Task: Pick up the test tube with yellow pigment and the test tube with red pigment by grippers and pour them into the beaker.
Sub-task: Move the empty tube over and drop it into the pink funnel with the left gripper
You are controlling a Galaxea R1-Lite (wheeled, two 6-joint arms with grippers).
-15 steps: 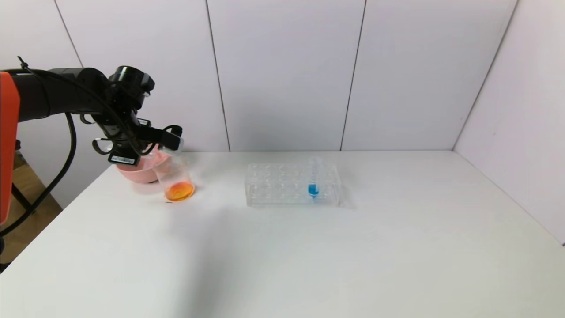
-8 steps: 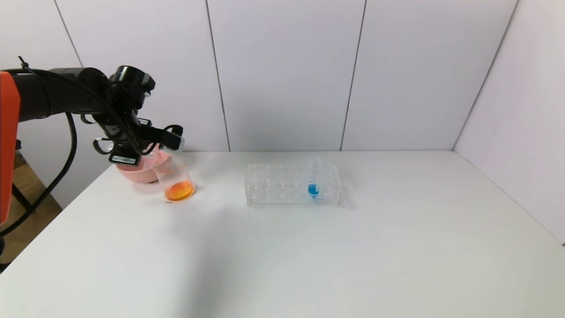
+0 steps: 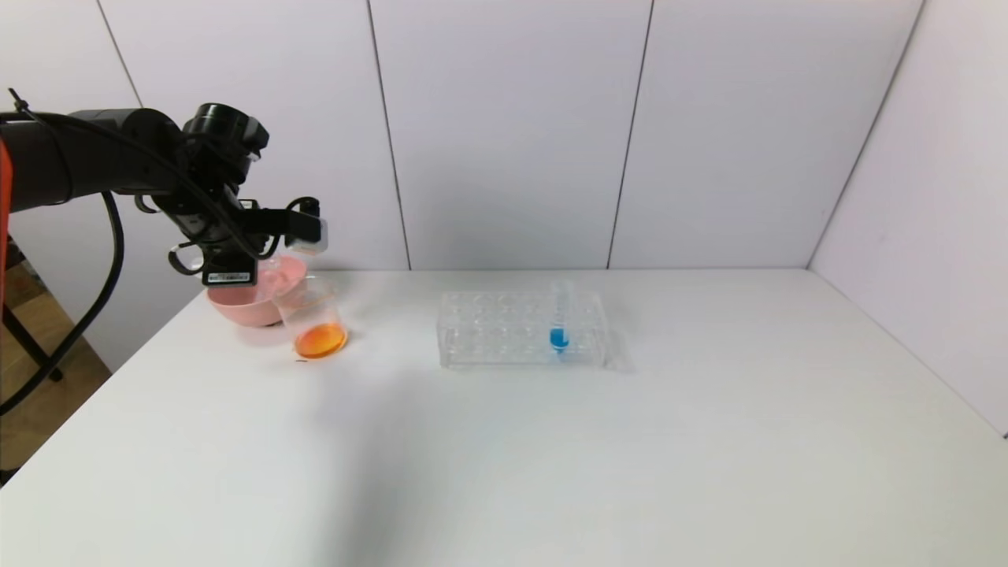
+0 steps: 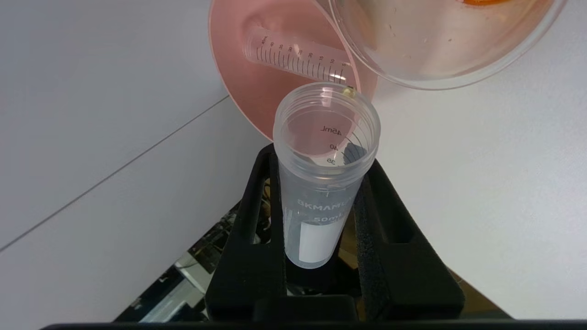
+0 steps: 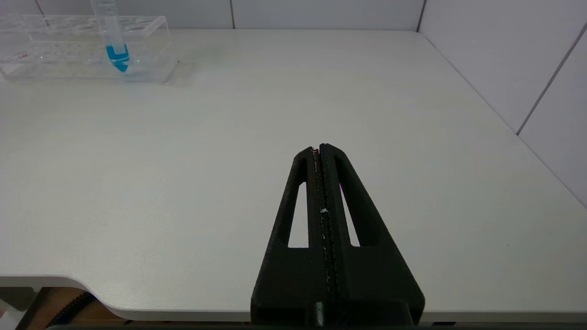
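Tube (image 4: pixel 321 183): clear ribbed plastic, empty | fingers (image 4: pixel 390 238): black, clamped | beaker (image 3: pixel 313 319): orange liquid

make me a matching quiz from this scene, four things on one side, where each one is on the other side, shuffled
1. beaker
2. blue tube
3. empty tube
4. marked tube

A. lying in the pink bowl
B. standing in the rack
C. clamped in the left gripper
D. on the table, orange liquid inside

Pairs: 1-D, 2-B, 3-C, 4-A
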